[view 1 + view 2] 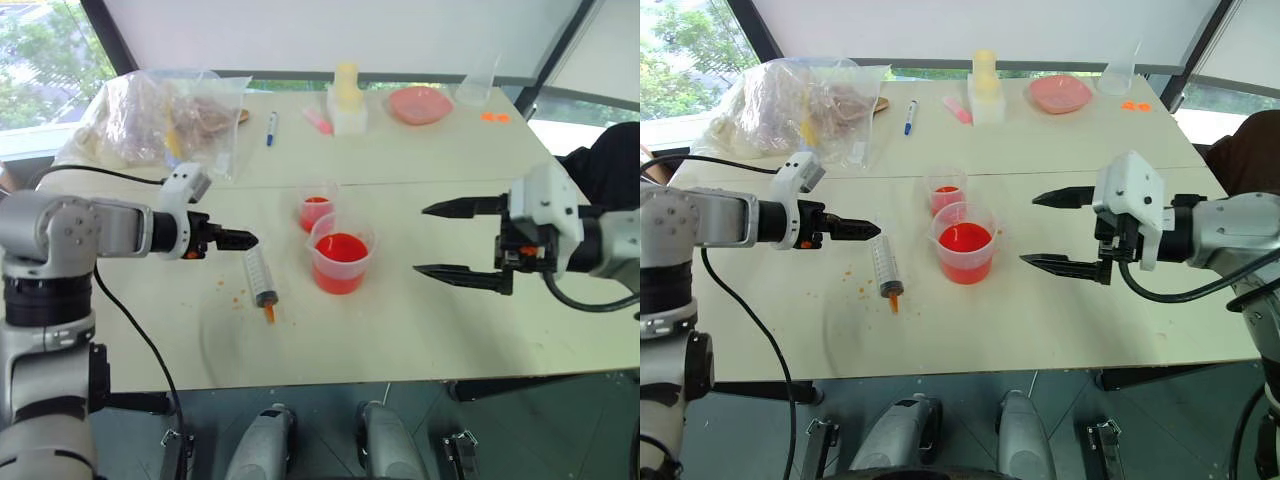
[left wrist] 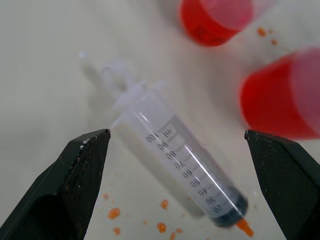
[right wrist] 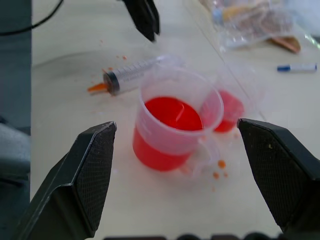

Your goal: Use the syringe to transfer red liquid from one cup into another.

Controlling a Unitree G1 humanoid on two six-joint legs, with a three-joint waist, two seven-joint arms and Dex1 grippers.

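The large clear plastic syringe (image 1: 262, 278) with printed graduation marks and a short orange tip lay flat on the pale table (image 1: 420, 320), its tip toward the robot, just left of the two clear cups. The wider measuring beaker (image 1: 341, 255) held red liquid (image 1: 341, 248), and the small tumbler (image 1: 317, 212), close behind it, held less. The left gripper (image 1: 240, 239) hovered just above and left of the syringe's plunger end, gripping nothing. From the head it looked narrow, but the left wrist view showed its black fingers (image 2: 75, 185) spread wide with the syringe lying between them on the table, graduation numbers legible and orange droplets (image 2: 114, 213) around the tip. The right gripper (image 1: 445, 240) hung to the right of the beaker, fingers wide apart and empty. The right wrist view showed the beaker's handle. Farther back the head views showed a blue pen (image 1: 271, 128), a crumpled plastic bag (image 1: 160, 118), a yellow-topped white container (image 1: 347, 100) and a pink dish (image 1: 420, 103).
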